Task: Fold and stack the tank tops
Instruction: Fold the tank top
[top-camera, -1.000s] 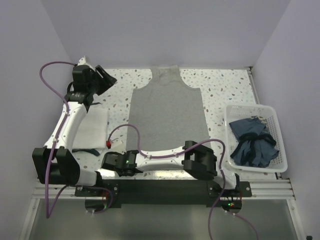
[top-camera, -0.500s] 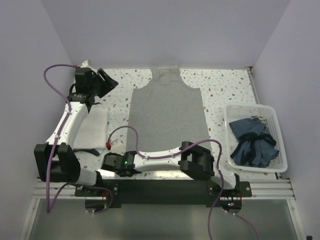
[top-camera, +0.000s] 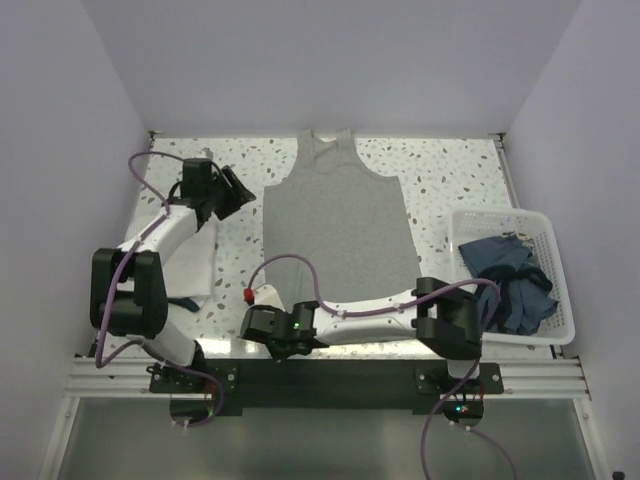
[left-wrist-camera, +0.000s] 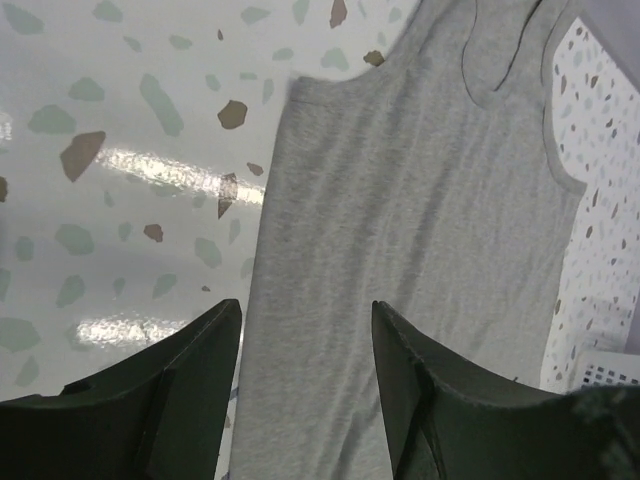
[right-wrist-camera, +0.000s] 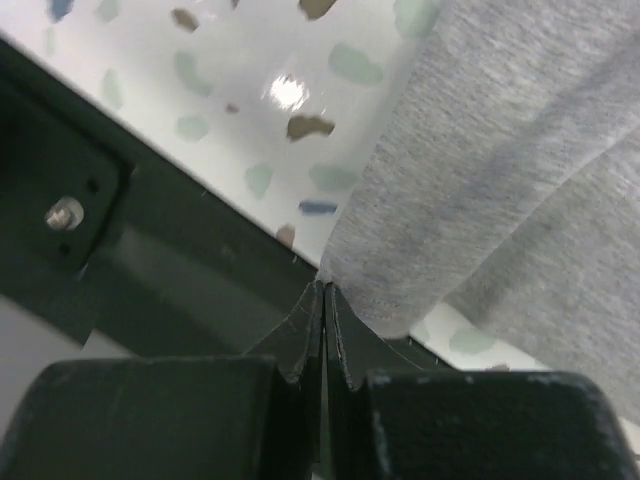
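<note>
REMOTE STATION: A light heather grey sleeveless knit tank top (top-camera: 340, 225) lies spread flat in the middle of the white speckled terrazzo surface (top-camera: 445, 175). From my overhead camera, its straps are at the far edge and its hem is toward the arm bases.

My right gripper (top-camera: 266, 298) reaches across from its base to the near left corner of that hem, jaws pressed together. My right wrist camera shows them pinching the very corner of the grey fabric (right-wrist-camera: 500, 160). The cloth stands up there in a soft fold, just above the black frame rail (right-wrist-camera: 100, 230).

My left gripper (top-camera: 240, 198) hangs at the top's left side, below the armhole, with its jaws spread wide and holding nothing. From my left wrist camera, the garment's side edge runs down between the two dark fingers (left-wrist-camera: 190, 390). They do not touch the cloth.

A white tank top (top-camera: 205, 265), folded into a rectangle, rests on the surface at the left. It is partly under the left arm and just apart from the grey one.

At the right edge stands a white plastic lattice basket (top-camera: 512, 216) with dark blue clothing (top-camera: 505, 285) bundled inside. The right arm's elbow overlaps the basket's near left corner in my overhead view.
</note>
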